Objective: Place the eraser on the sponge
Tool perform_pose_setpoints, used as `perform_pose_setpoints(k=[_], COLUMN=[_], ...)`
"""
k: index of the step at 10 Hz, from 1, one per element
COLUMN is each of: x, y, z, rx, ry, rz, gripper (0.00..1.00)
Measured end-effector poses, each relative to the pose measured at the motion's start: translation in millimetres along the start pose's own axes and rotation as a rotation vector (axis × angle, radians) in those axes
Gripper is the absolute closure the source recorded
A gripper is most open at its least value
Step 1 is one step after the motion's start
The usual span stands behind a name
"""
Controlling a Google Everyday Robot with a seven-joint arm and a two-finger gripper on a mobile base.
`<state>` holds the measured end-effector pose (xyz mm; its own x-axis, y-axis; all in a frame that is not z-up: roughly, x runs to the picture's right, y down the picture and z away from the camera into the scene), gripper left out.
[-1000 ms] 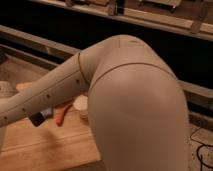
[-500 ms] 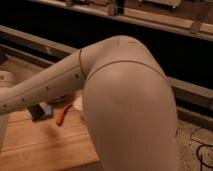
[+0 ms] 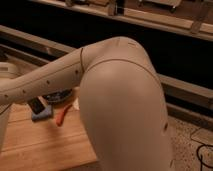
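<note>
Swinging up off the sponge (image 3: pixel 45 116), the arm (image 3: pixel 47 84) now has its long pale forearm crossing above and behind it, where a second ago it lay low across that spot and hid most of it. That lift opens the view. The blue-grey pad sits flat on the wooden tabletop (image 3: pixel 45 146), and the black block that overlaps the sponge's far-left part in view is up in the air with the arm. The two are not touching. Just right of the sponge lies the orange stick (image 3: pixel 62 115), and behind the sponge, half under the forearm, is the black bowl (image 3: pixel 58 94); neither has shifted over the last second. The claw is in view at the left, below the forearm and in front of the sponge; it is pinched fully closed, and whether anything sits between its fingers can't be seen from here. For the task, the job is still under way: the eraser is not yet on the sponge. The block is moving with the arm, not resting by its own weight.
</note>
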<state>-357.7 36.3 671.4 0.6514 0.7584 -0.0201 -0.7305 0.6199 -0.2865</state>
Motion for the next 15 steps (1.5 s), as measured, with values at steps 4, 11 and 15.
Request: perform_pose_setpoints(k=[4,11,15], x=[-5.7,-1.0,0.4], y=[14.2,13.3,12.4], z=[20.8,50.6,64.1], rx=[-0.037,-0.065,-0.073], ry=[0.023,0.07,0.091], rz=[-0.018,-0.006,-0.005], gripper=[1.0,1.0,1.0])
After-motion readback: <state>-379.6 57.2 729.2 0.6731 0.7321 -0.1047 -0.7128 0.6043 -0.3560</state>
